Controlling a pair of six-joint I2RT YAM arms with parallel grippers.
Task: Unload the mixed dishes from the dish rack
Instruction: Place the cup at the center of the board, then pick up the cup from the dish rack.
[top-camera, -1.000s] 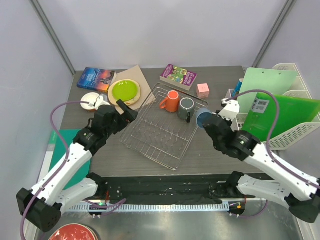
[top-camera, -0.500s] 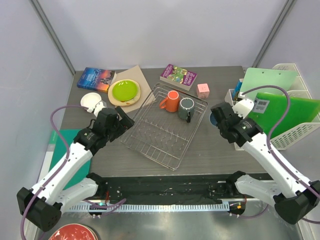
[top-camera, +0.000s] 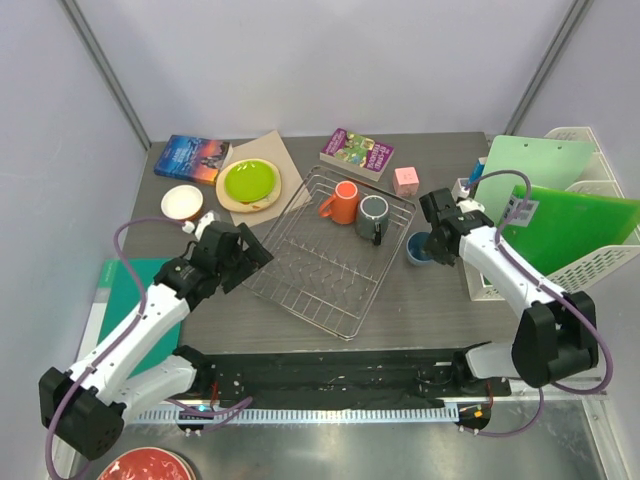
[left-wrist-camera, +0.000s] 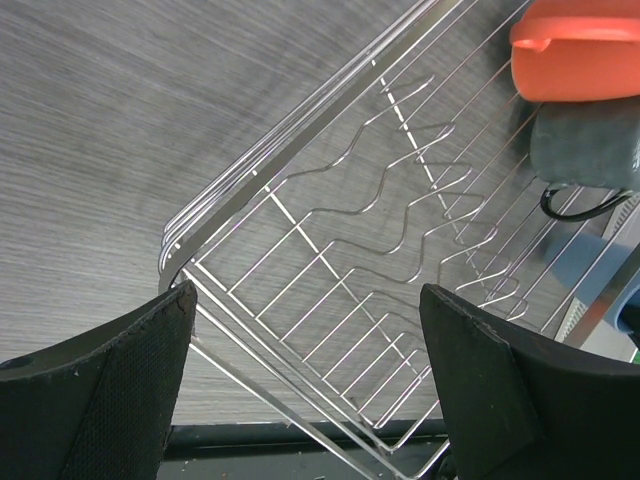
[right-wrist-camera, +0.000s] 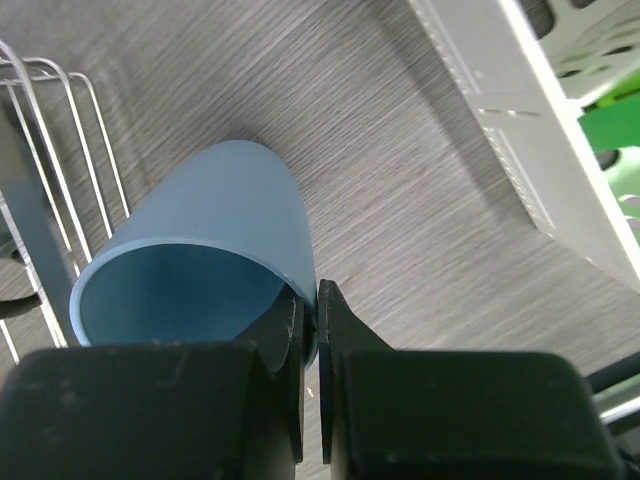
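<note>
The silver wire dish rack (top-camera: 330, 262) lies mid-table and holds an orange mug (top-camera: 343, 202) and a dark grey mug (top-camera: 373, 217). My right gripper (top-camera: 432, 243) is shut on the rim of the light blue mug (top-camera: 416, 248), low over the table just right of the rack. In the right wrist view one finger is inside the mug (right-wrist-camera: 200, 250) and one outside. My left gripper (top-camera: 250, 262) is open and empty at the rack's left edge (left-wrist-camera: 300, 220). The lime green plate (top-camera: 250, 181) lies on the beige plate (top-camera: 268, 201). The small white bowl (top-camera: 181, 201) sits at the far left.
Two books (top-camera: 190, 157) (top-camera: 357, 153) and a pink cube (top-camera: 406, 180) lie along the back. A white basket (top-camera: 580, 275) with green folders stands at the right. A teal mat (top-camera: 120, 290) lies at the left edge. A red bowl (top-camera: 145, 467) is below the table front.
My right arm has come down toward the table, still holding the blue mug beside the rack. My left gripper has drawn back from the plates to the rack's left edge.
</note>
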